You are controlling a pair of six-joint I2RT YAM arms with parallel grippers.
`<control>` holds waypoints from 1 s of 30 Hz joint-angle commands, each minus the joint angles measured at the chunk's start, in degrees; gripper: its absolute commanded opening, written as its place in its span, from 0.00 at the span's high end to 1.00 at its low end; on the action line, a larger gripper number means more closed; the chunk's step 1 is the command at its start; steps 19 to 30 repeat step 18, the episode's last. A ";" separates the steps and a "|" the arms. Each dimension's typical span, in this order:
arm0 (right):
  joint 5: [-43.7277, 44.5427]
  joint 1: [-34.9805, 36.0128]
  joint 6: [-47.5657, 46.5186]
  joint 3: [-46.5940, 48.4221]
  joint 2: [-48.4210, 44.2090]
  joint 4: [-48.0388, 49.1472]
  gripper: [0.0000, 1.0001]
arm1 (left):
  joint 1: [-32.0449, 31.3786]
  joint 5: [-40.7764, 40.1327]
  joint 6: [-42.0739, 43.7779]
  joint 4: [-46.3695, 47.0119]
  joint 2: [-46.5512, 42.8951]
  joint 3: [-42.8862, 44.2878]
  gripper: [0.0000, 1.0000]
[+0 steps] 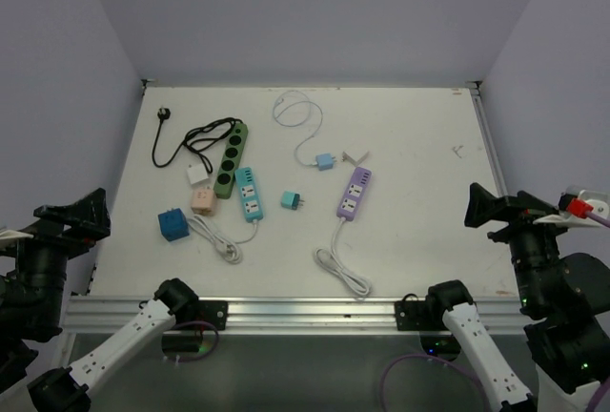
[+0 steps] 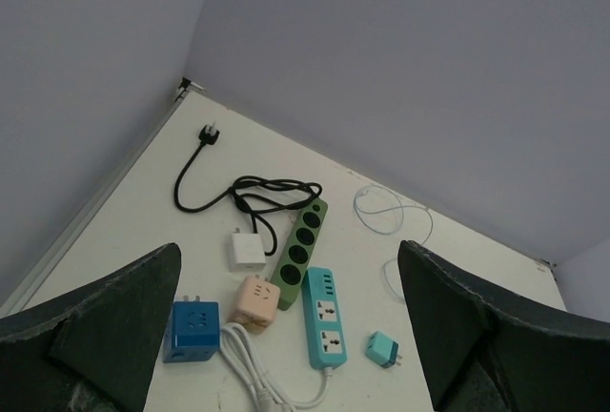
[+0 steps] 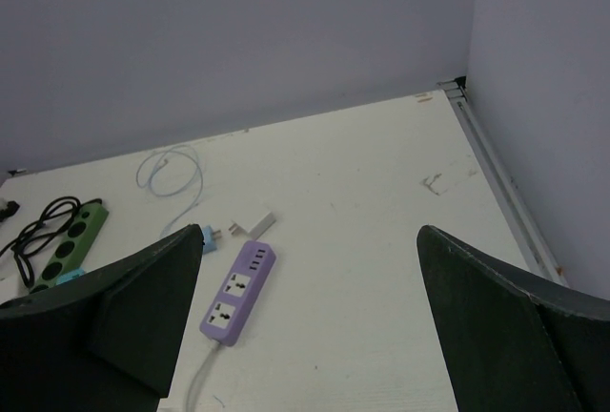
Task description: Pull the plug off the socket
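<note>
Light blue plug [image 1: 324, 161] with a thin white cable [image 1: 303, 118] lies mid-table, just beside the far end of the purple strip [image 1: 354, 192]. There is a gap between them, and a small white piece [image 1: 355, 156] lies by that gap. I can't tell whether any plug here is seated in a socket.

The purple strip's white cord [image 1: 341, 267] runs toward my near edge. This pair sits ahead and to the left of my right gripper [image 1: 496, 209], well apart from it. That gripper's jaws are spread wide with nothing between them, and it hovers off the table's right side.

The other cluster is further left:
- small teal adapter [image 1: 293, 200]
- teal strip [image 1: 249, 193]
- green strip [image 1: 230, 159] with a black cord [image 1: 187, 140]
- white adapter [image 1: 196, 175], just beside the green strip
- peach cube [image 1: 202, 200]
- blue cube [image 1: 172, 224]

That group is ahead and to the right of my left gripper [image 1: 71, 214]. Its fingers are also wide apart and empty, and it sits off the table [image 1: 419, 231] at the left edge, touching nothing.
</note>
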 commanded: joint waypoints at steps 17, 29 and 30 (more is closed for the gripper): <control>-1.08 0.55 -3.02 -3.81 -2.19 4.11 0.01 | 0.08 -2.86 -0.23 1.68 -0.24 -2.73 0.01; -1.16 0.55 -3.11 -4.07 -2.19 4.29 0.01 | 0.08 -3.03 -0.23 1.86 -0.24 -3.09 0.00; -1.16 0.55 -3.11 -4.07 -2.19 4.29 0.01 | 0.08 -3.03 -0.23 1.86 -0.24 -3.09 0.00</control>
